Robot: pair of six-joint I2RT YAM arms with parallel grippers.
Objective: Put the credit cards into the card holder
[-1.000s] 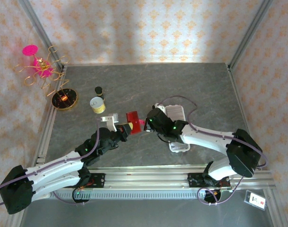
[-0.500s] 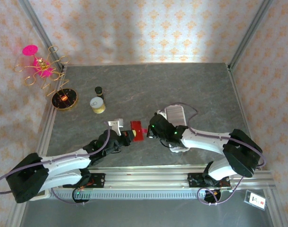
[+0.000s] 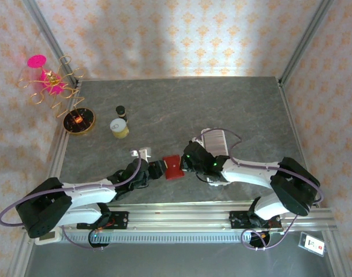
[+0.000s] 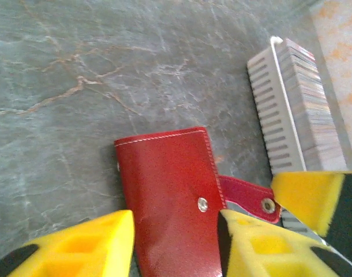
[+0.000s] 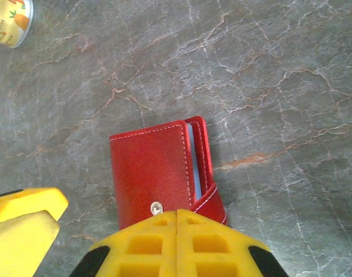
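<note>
The red card holder [image 3: 173, 167] lies folded and flat on the grey table, its strap [image 4: 245, 196] hanging loose to one side. A pale blue credit card [image 5: 193, 164] shows edge-on between its flaps. My left gripper [image 4: 176, 224] is open, and its yellow fingers [image 4: 89, 245] stand on either side of the card holder [image 4: 164, 190]. My right gripper [image 5: 177, 214] is shut, its tips at the near edge of the card holder [image 5: 150, 173], over the strap's root. From above, the left gripper [image 3: 155, 171] and the right gripper [image 3: 184, 165] flank the holder.
A white slotted rack [image 3: 214, 141] with a striped stack [image 4: 306, 98] sits just right of the holder. A yellow can [image 3: 119, 127], a small dark bottle [image 3: 121, 110], a round dish [image 3: 79, 121] and a gold wire stand [image 3: 52, 81] are at the back left.
Both grippers came down and toward the near edge with the card holder, which now lies flat. The left gripper's jaws have opened; the right stays shut.
</note>
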